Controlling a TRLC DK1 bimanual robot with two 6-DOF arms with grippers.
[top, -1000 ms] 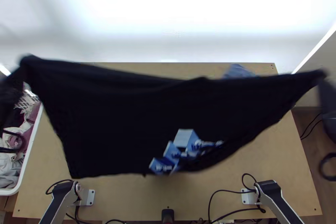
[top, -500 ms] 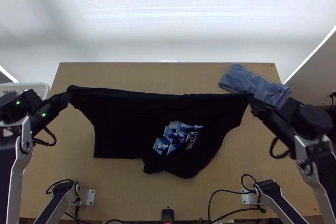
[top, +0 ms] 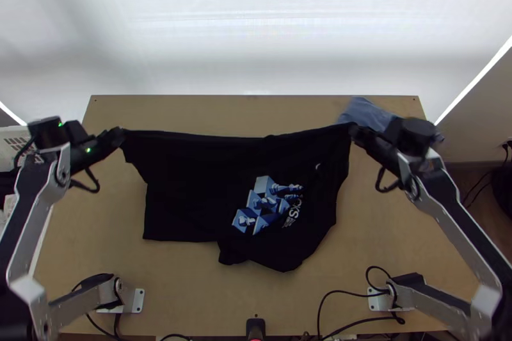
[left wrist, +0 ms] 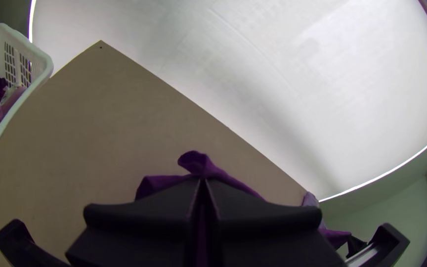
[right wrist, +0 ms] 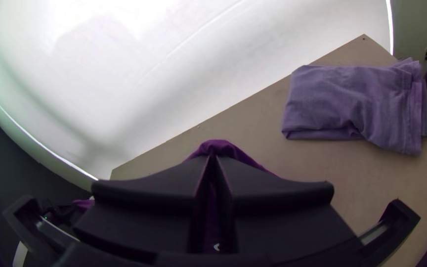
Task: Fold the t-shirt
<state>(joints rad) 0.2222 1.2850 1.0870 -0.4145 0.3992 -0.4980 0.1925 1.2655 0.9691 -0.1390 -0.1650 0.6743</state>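
The black t-shirt (top: pixel 192 181) hangs between the grippers in the top view, its far edge stretched and its lower part lying uneven on the table, blue print facing up. My left gripper (top: pixel 120 136) is shut on its far left corner, and my right gripper (top: pixel 353 130) on its far right corner. In the left wrist view, the left gripper (left wrist: pixel 202 182) pinches cloth (left wrist: pixel 193 162) that looks purple, a small tip standing beyond its fingers. Cloth (right wrist: pixel 218 147) is likewise clamped in the right gripper (right wrist: pixel 212 159) in the right wrist view.
A folded blue-grey garment (right wrist: pixel 352 104) lies at the table's far right corner, beside the right arm. At the left edge stands a white basket (left wrist: pixel 43 59) with clothes in it. Bare wood (top: pixel 224 111) shows along the table's far side.
Both grippers first came down and inward with the shirt, whose lower part settled on the table. Since half a second ago the right gripper has moved inward and farther off, the left slightly inward.
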